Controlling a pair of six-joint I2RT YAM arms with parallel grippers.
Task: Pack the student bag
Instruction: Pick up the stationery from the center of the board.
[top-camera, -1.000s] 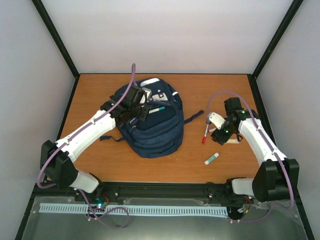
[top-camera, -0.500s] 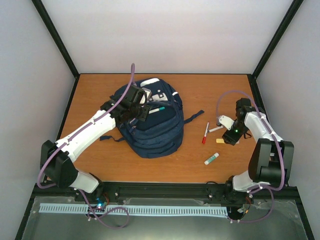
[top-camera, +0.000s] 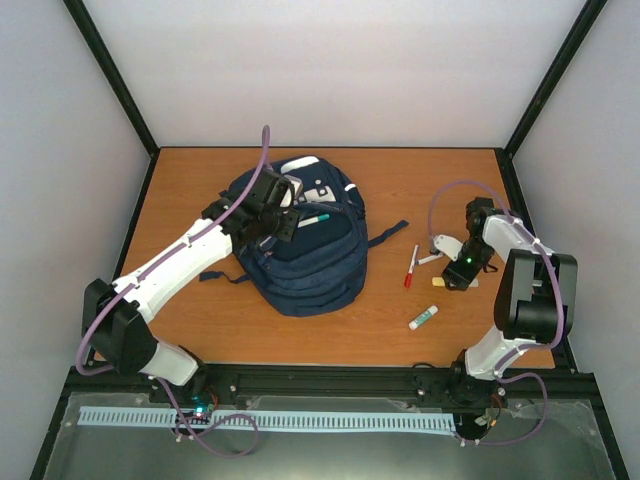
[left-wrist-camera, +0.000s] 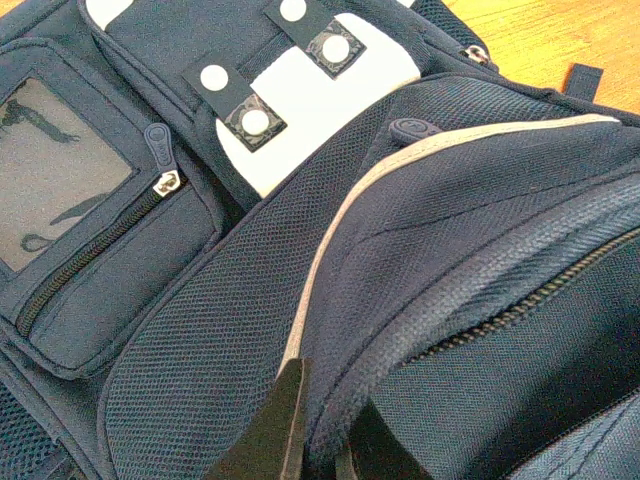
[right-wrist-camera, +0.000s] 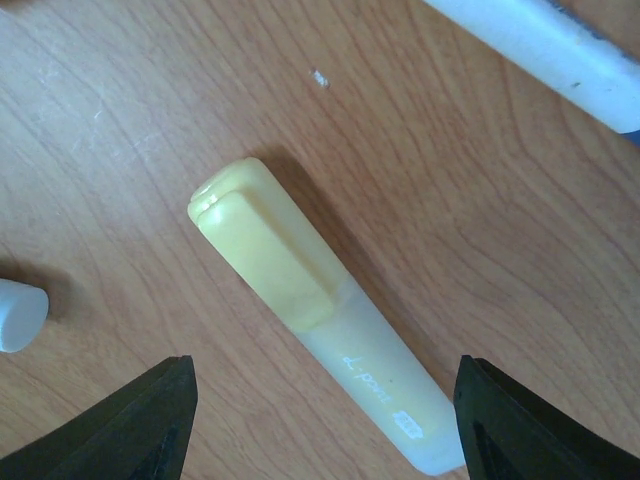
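Left gripper (left-wrist-camera: 325, 445), jaws pressed together on a fold of the student bag (top-camera: 305, 255), which I see lying flat at the left-centre of the table (top-camera: 440, 180). Right gripper (right-wrist-camera: 320, 425) spread wide, its fingers (right-wrist-camera: 130, 425) straddling a yellow highlighter (right-wrist-camera: 290, 280) on the wood, clear of it.

1 student bag (top-camera: 310, 272), 1 highlighter (right-wrist-camera: 320, 340), 2 pens (top-camera: 410, 268), 1 teal mkr (top-camera: 312, 218), 1 grn-label stick (top-camera: 423, 318).
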